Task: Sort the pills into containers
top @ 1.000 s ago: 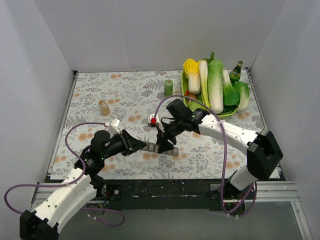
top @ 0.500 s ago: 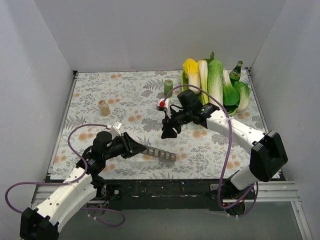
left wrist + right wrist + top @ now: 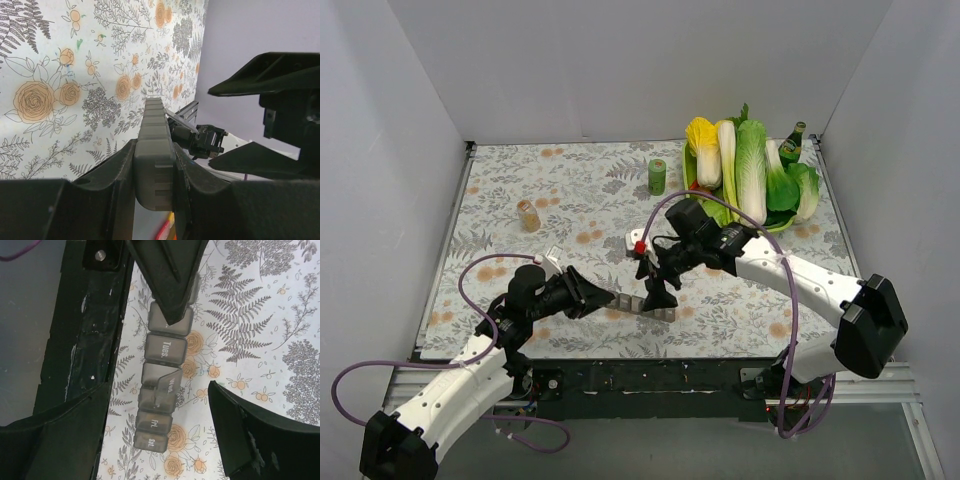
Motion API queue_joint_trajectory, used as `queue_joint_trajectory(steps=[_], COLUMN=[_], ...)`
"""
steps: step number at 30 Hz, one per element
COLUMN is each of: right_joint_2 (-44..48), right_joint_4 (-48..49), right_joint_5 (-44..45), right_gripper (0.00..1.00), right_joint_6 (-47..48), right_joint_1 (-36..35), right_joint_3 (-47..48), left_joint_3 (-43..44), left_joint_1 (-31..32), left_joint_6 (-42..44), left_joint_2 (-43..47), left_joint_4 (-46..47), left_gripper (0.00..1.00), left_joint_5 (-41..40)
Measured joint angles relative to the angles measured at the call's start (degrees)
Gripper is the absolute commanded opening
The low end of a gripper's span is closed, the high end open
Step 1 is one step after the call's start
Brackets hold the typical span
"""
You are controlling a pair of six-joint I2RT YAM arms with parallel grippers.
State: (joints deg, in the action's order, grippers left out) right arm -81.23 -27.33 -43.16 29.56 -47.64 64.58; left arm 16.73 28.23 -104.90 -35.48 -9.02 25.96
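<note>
The containers are one grey strip of joined day-marked compartments point(image 3: 645, 305) held up above the flowered cloth near the front edge. My left gripper point(image 3: 602, 298) is shut on the strip's left end, and the left wrist view point(image 3: 155, 195) shows the strip point(image 3: 154, 150) clamped between its fingers. My right gripper point(image 3: 657, 297) hovers open over the strip's right half. In the right wrist view point(image 3: 160, 440) its fingers straddle the strip point(image 3: 162, 352) without touching. The "Wed." lid point(image 3: 169, 383) stands raised; the other lids I see are down. No loose pills show.
A small tan bottle point(image 3: 528, 215) stands at the left. A green cylinder point(image 3: 657, 176) stands at the back middle. A green tray of vegetables point(image 3: 698, 205) and a green bottle point(image 3: 792, 145) fill the back right. The black table edge point(image 3: 75, 340) runs beside the strip.
My right gripper lifted off the strip toward the back, then came back down over the strip's right half. My left gripper kept hold of the strip, which stayed in place.
</note>
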Motion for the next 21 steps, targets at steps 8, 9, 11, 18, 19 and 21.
queue_joint_trajectory(steps=[8,9,11,18,19,21], right_joint_2=[-2.21,-2.62,-3.19,-3.52,-3.56,-3.74], right_joint_4=[0.7,0.94,1.46,3.91,4.11,4.44], right_joint_5=[9.07,10.58,13.11,19.54,20.31,21.16], right_gripper=[0.76,0.68,0.6,0.41,0.41,0.4], right_joint_6=[-0.02,-0.57,-1.44,-5.55,-6.05,-6.82], right_joint_1=[-3.56,-3.78,-3.76,-1.53,-1.2,-0.72], right_joint_3=[-0.68,-0.68,-0.66,-0.61,-0.61,-0.61], left_joint_3=[0.0,0.0,0.0,0.0,0.0,-0.04], left_joint_1=[0.0,0.0,0.0,0.0,0.0,0.0], left_joint_6=[-0.96,-0.98,-0.98,-0.59,-0.57,-0.57], left_joint_2=[-0.28,-0.26,-0.26,-0.22,-0.28,-0.48], left_joint_4=[1.33,1.36,1.36,1.77,1.99,2.73], left_gripper=[0.0,0.0,0.0,0.0,0.0,0.0], left_joint_5=[0.2,0.26,0.35,0.98,1.31,1.99])
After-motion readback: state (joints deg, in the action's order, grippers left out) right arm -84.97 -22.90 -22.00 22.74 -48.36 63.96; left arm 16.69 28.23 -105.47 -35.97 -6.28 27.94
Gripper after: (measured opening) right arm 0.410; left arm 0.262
